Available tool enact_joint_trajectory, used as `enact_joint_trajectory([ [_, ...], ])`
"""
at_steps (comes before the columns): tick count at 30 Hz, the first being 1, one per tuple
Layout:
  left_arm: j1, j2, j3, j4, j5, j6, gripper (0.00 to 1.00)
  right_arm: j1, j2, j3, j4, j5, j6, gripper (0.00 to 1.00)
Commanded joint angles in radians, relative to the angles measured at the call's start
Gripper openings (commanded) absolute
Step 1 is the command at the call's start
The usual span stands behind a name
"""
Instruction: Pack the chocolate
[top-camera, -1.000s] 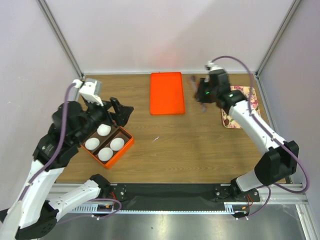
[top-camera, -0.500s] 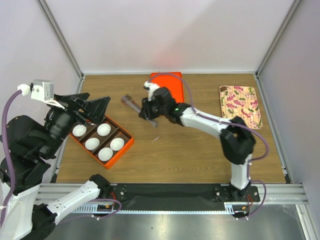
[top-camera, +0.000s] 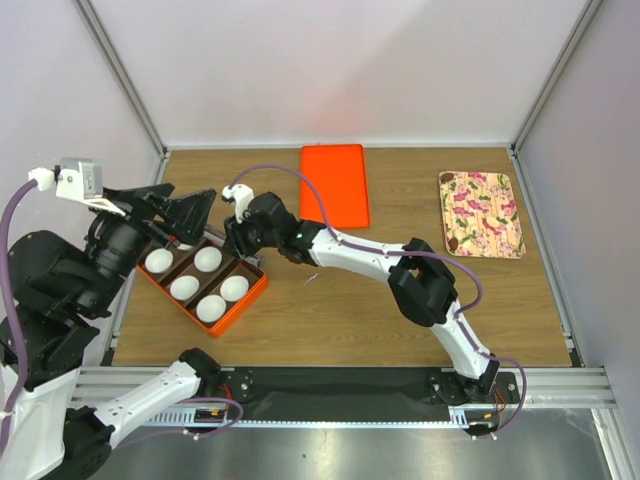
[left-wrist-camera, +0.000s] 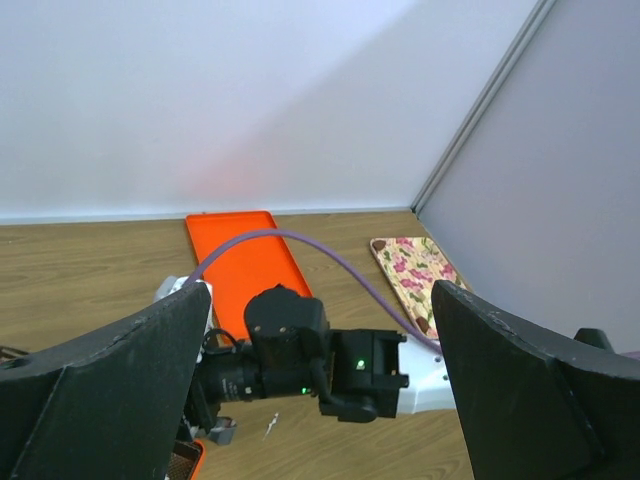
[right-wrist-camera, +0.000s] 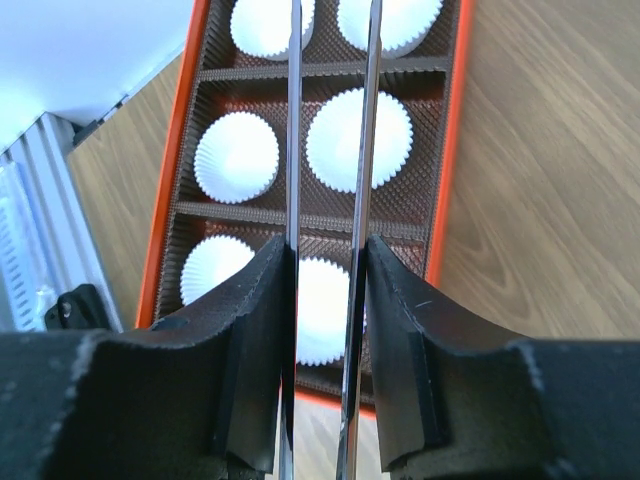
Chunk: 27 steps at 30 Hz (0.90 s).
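Note:
The orange box (top-camera: 248, 305) with a brown liner holds several white paper cups (top-camera: 208, 259). My right gripper (top-camera: 240, 236) reaches across to the box's far right corner and is shut on metal tongs (right-wrist-camera: 296, 120). In the right wrist view my right gripper (right-wrist-camera: 328, 250) holds the two blades over the cups (right-wrist-camera: 358, 140). The blade tips run out of view, so I cannot tell whether they hold chocolate. Small dark lumps (top-camera: 452, 243) lie on the floral plate (top-camera: 485, 215) at the right. My left gripper (top-camera: 188, 220) is open and empty above the box's far side, with the right wrist beyond its fingers (left-wrist-camera: 100, 400).
An orange lid (top-camera: 334, 185) lies flat at the back middle and also shows in the left wrist view (left-wrist-camera: 240, 265). The right arm's purple cable (top-camera: 290, 180) arcs over it. A small pale scrap (top-camera: 312, 279) lies on the wood. Grey walls close in the left, right and back.
My right arm has swung with the tongs from the floral plate across the table to the box. My left gripper has lifted and drawn back to the left.

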<state>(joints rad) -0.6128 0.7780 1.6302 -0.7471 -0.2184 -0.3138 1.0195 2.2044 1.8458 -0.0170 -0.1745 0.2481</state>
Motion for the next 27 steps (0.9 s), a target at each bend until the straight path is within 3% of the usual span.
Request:
enact_joint_trajectory([
  [1,0.005,-0.023,-0.015,0.031,-0.019,0.004,1.0,0.02,0.043,0.092,0.029,0.023,-0.053,0.31],
  [17,0.005,-0.036,-0.044,0.034,0.008,-0.002,1.0,0.056,0.204,0.208,0.023,0.101,-0.161,0.32],
  [27,0.005,-0.033,-0.052,0.034,0.004,-0.002,1.0,0.062,0.225,0.207,0.034,0.115,-0.174,0.35],
])
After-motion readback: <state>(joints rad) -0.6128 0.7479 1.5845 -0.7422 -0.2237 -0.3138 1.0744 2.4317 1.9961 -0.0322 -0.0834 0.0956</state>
